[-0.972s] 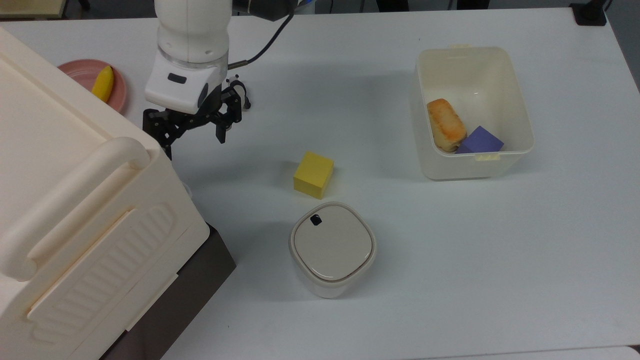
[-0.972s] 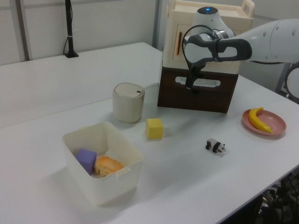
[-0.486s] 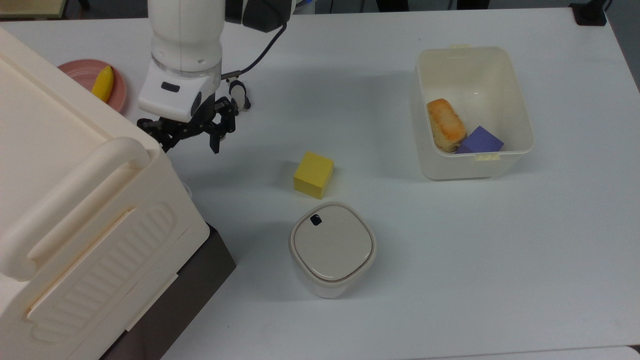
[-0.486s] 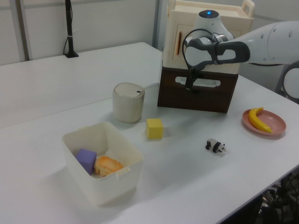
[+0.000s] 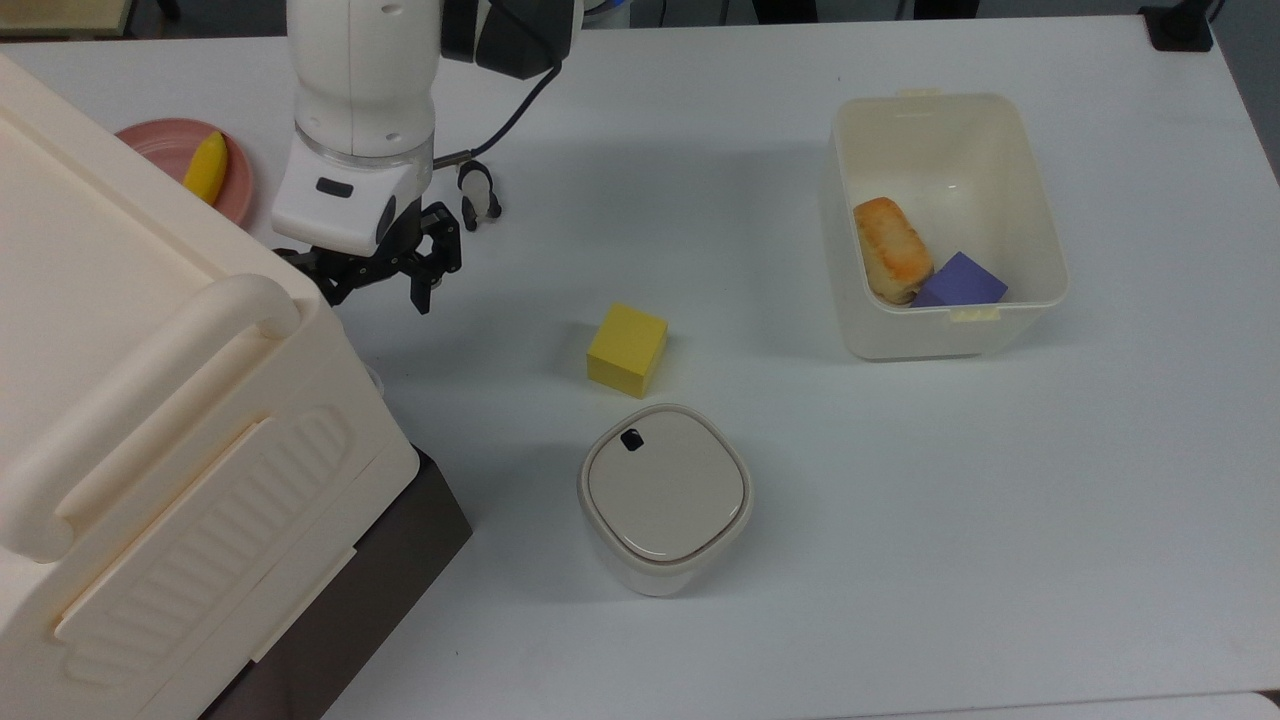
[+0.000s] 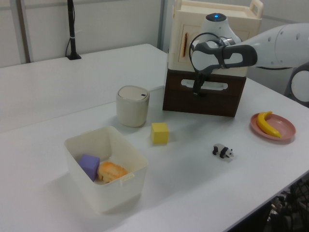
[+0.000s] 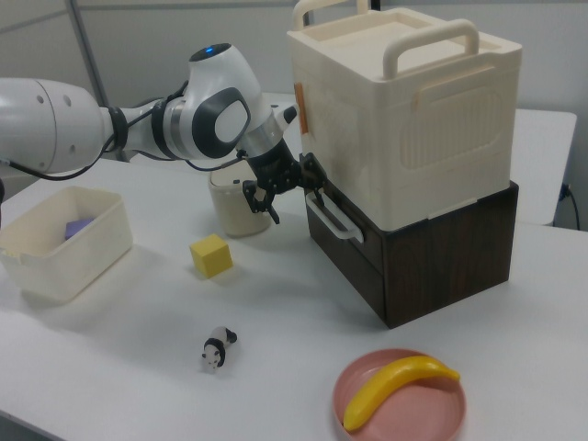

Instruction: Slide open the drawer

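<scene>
Top view: the robot's pincer (image 5: 385,285) hangs with its fingers spread and empty beside the cream cabinet (image 5: 150,420) that fills the tabletop's (image 5: 900,500) near-left corner. Of the dark-brown drawer (image 5: 385,590) beneath it, only a sliver shows. A yellow block (image 5: 627,349) and a lidded canister (image 5: 665,497) sit mid-tabletop, well clear.

Left view: the pincer (image 6: 199,91) hovers at the drawer's (image 6: 203,99) front, level with the white loop handle (image 6: 205,86); the arm covers part of that handle, so contact cannot be judged.

Right view: the open pincer (image 7: 280,191) stands astride the handle (image 7: 332,219), one fingertip behind the bar and the other in front. The drawer (image 7: 344,248) looks shut, flush under the cabinet (image 7: 404,110).

The risk from here: the loop is thin, and fingers closing slightly off would miss it or slip during the pull. A skewed pull could drag the whole stack across the tabletop (image 7: 276,367) rather than free the drawer.
</scene>
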`<control>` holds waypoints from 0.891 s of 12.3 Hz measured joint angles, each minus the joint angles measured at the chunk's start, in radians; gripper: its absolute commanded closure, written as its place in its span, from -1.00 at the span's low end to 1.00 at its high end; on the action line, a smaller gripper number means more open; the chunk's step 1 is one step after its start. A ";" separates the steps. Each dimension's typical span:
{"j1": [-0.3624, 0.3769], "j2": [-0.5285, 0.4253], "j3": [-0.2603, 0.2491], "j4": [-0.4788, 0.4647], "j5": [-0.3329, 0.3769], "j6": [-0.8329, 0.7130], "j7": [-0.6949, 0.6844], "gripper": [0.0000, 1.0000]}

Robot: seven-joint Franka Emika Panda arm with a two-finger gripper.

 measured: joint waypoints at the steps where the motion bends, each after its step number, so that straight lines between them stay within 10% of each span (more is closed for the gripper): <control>1: 0.000 0.000 0.000 0.000 0.000 0.005 0.000 -1.00; 11: -0.001 0.014 0.000 0.001 0.000 0.028 -0.011 -1.00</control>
